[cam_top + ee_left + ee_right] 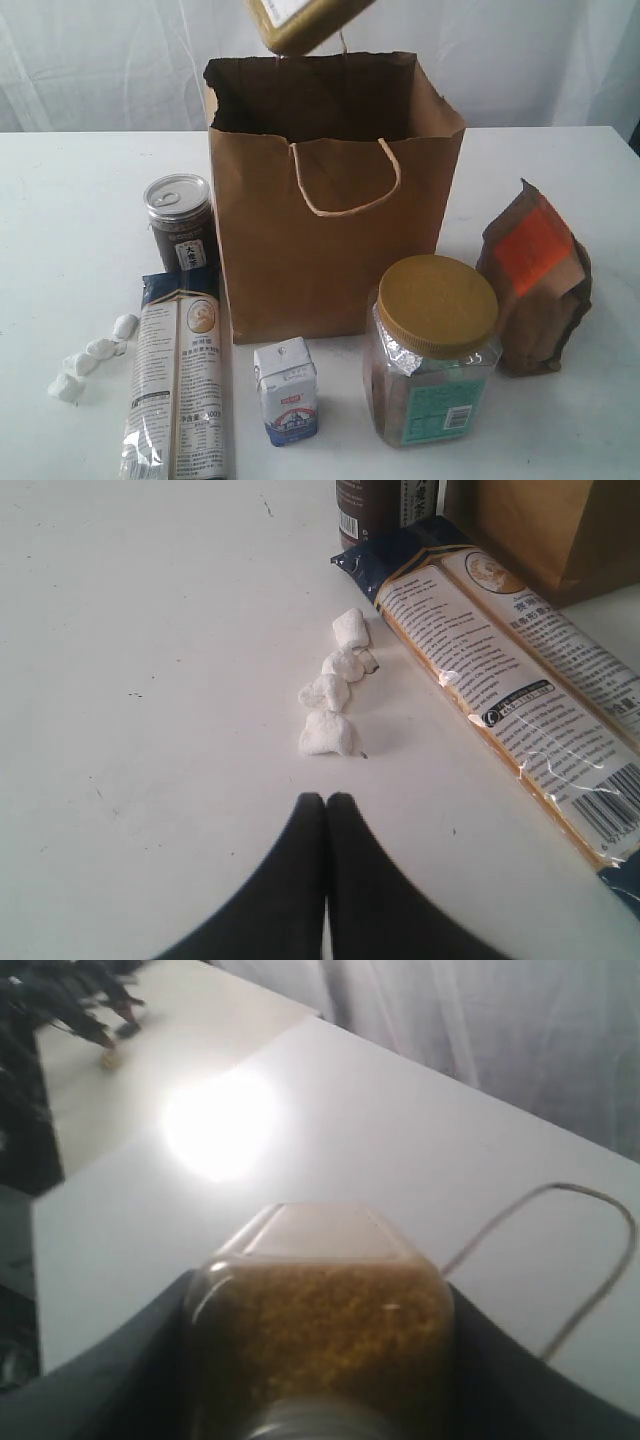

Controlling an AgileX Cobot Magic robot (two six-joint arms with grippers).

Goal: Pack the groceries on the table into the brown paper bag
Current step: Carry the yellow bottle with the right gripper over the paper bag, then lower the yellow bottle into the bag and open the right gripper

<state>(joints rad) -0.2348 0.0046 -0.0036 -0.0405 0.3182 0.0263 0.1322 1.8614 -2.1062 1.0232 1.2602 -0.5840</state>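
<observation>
Pinching a squarish clear orange-filled bottle (305,20) in right end effector (318,1285), above brown paper bag (330,230) toward far edge of counter (60,200). Likely rigid, heavy, slick: grip flat sides. With left end effector (326,802) pressed together.

Right gripper (318,1285) has the bottle of orange granules wedged between its dark fingers (120,1360), base pointing out to twelve o'clock. Beyond lies the white table (400,1110): bright glare (220,1125) at eleven o'clock, a pale cord handle (570,1187) looping at two o'clock.

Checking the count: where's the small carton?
Exterior view, low centre: the carton stands on the table between the noodle packet and the gold-lidded jar.
</observation>
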